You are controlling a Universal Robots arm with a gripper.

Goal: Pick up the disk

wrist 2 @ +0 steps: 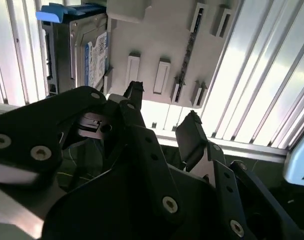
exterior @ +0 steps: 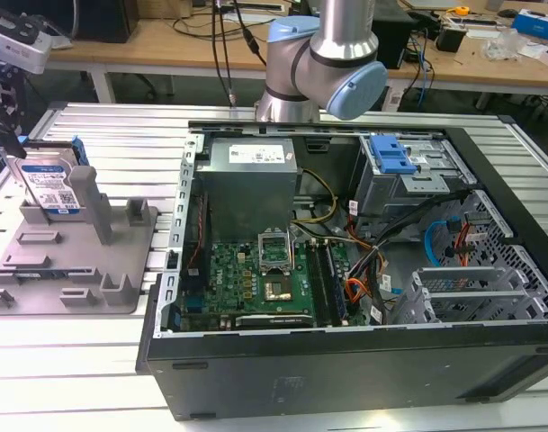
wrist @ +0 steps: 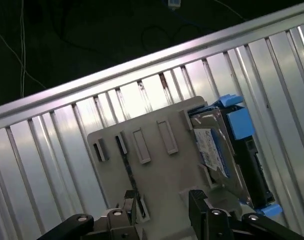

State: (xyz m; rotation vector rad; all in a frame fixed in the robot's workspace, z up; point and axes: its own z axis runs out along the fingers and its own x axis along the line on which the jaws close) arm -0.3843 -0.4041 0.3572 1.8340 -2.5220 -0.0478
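Heads up, your gripper [wrist 2: 163, 107] has its jaws spread apart with nothing between them, and in both wrist views it hangs over the grey holder [wrist: 156, 160] without touching anything. The disk [exterior: 50, 187] is standing on edge in that holder, at the end toward the exterior view's left, label facing the camera and blue rails along its sides. You can see it off to one side of the jaws in both wrist views, well clear of the fingertips [wrist: 196, 197]. Everything sits on a ribbed aluminium tabletop [exterior: 103, 126], shiny enough that it glares white in the second wrist view. Right beside the holder, toward the exterior view's right, there's an open computer case [exterior: 345, 369] lying on its side, with the motherboard [exterior: 256, 279], the grey power supply [exterior: 251, 184] and a blue drive-bay bracket [exterior: 392, 155] all exposed. Behind the robot arm [exterior: 323, 54] are wooden benches [exterior: 166, 40] with cables and bits of gear. In the first wrist view, past the tabletop edge, there's a dark floor with loose wires.
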